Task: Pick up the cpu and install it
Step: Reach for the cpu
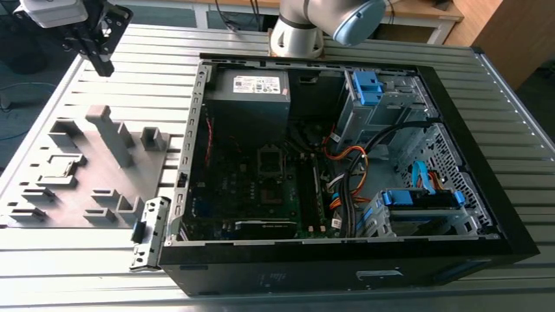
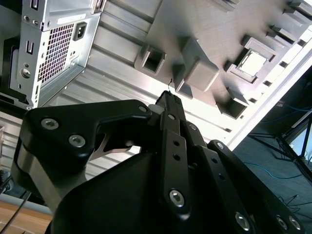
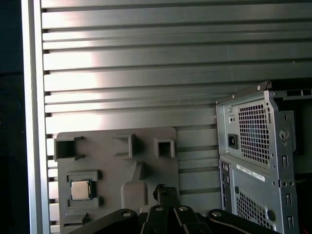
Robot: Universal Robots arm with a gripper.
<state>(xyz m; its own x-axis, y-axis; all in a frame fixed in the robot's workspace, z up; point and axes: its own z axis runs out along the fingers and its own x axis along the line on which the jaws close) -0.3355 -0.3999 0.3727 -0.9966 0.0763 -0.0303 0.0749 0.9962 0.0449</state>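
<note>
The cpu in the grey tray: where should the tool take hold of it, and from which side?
Probably by two opposite edges, coming straight down from above. The cpu lies flat, face up, sunk in a framed pocket of the grey tray, so only its thin edges offer a hold. The tool hangs above the tray, apart from it.

From my console I see a silver-grey cpu [image 3: 80, 189], matte grey tray [image 3: 109, 168], ribbed silver table [image 3: 146, 73], black gripper [image 3: 165, 189], blue drive bracket [image 1: 366, 84] and orange cables [image 1: 351, 155].
</note>
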